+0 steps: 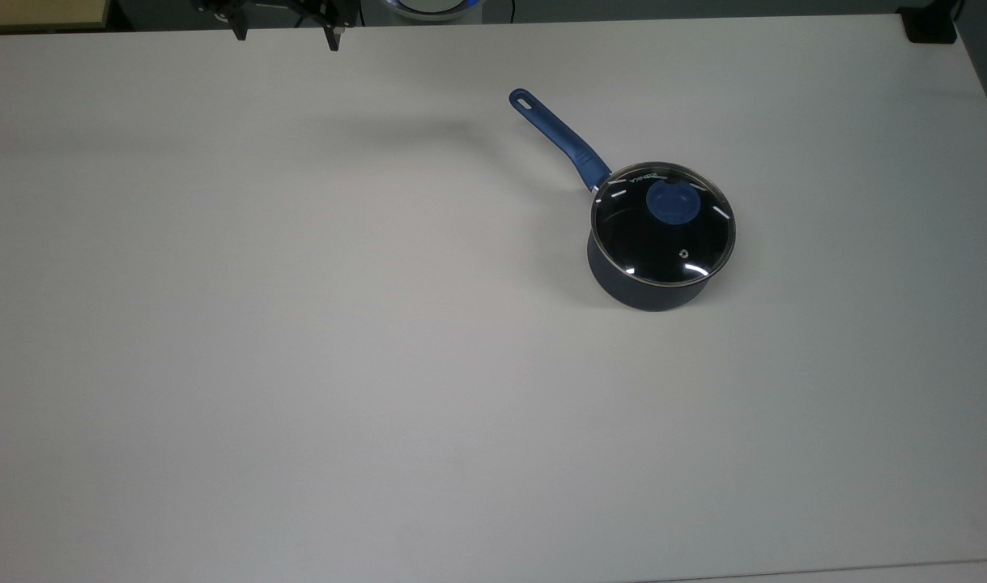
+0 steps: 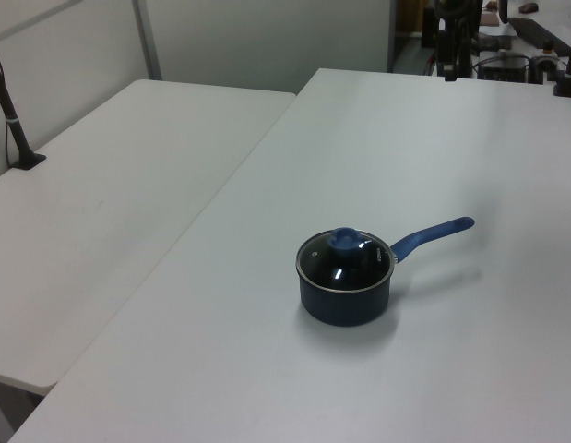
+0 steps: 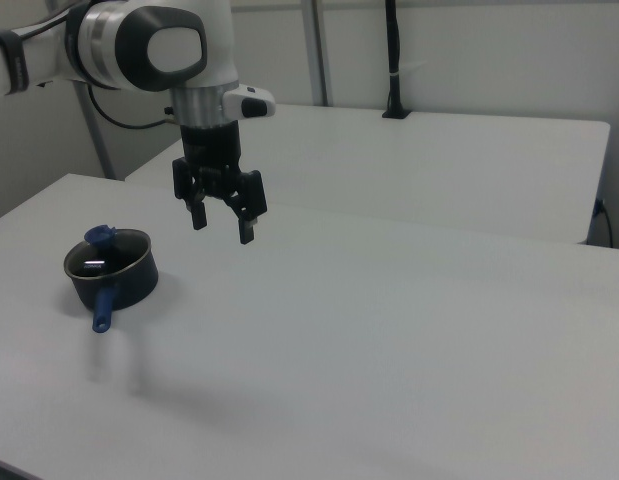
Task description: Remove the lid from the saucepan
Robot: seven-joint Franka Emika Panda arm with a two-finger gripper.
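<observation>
The saucepan point(image 1: 651, 283) is a small dark navy pot standing on the white table, right of centre in the top view. Its long blue handle point(image 1: 558, 139) points up and to the top view's left. The lid point(image 1: 663, 235), clear glass with a metal rim and a blue knob point(image 1: 673, 202), sits flat on the pan. In the left view the saucepan point(image 2: 345, 300) carries the lid point(image 2: 346, 263). My gripper point(image 3: 222, 230) hangs open and empty above the table, well to the right view's right of the saucepan point(image 3: 119, 280). At the top view's upper edge the gripper point(image 1: 284, 34) is far left of the pan.
The white table point(image 1: 299, 364) spreads wide around the pan. A second white table point(image 2: 101, 185) adjoins it on the left view's left, with a black post point(image 2: 13, 120) clamped at its edge. A black clamp point(image 1: 930, 24) sits at the top view's upper right corner.
</observation>
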